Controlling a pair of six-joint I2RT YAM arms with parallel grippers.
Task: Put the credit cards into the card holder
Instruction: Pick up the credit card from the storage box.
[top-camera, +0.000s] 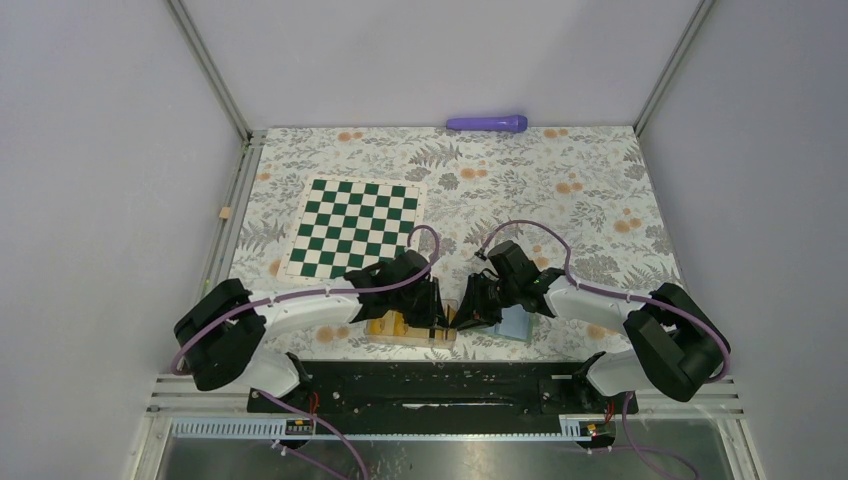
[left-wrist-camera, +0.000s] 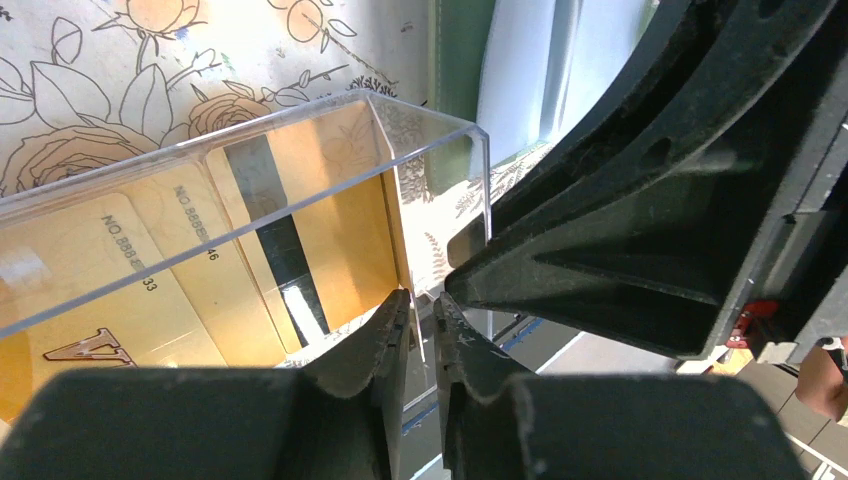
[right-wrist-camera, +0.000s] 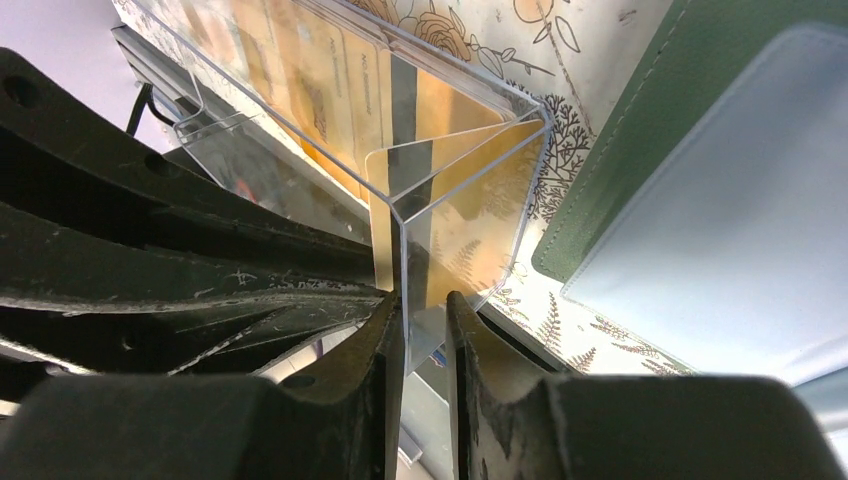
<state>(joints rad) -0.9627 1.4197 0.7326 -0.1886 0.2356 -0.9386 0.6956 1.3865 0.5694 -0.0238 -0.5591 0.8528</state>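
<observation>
Clear plastic is what both arms are working on. The clear box (left-wrist-camera: 250, 130) sits at the near middle of the desk (top-camera: 560, 200), and the arms meet over its right end. There the left pincer (left-wrist-camera: 422, 305) has its jaws almost together on an upright card, which I judge is to take it out of the box. From the other side the right pincer (right-wrist-camera: 418, 300) is clamped on the corner of the thin end wall. The upright card (right-wrist-camera: 385, 230) stands on edge hard against it, and I cannot tell whether the grip catches this card too. The other credit cards (left-wrist-camera: 150, 260), orange-yellow, one showing its dark stripe, lie flat and overlapping inside the box. The card holder (right-wrist-camera: 720, 200) lies open just right of the box with its pale blue inside turned up, probably so a card needs only a short carry. I can see no card in it.

A floral cloth covers the desk. A green-and-white chessboard (top-camera: 352, 228) lies far left and a purple cylinder (top-camera: 487, 123) at the far edge, with plain pale walls on three sides
</observation>
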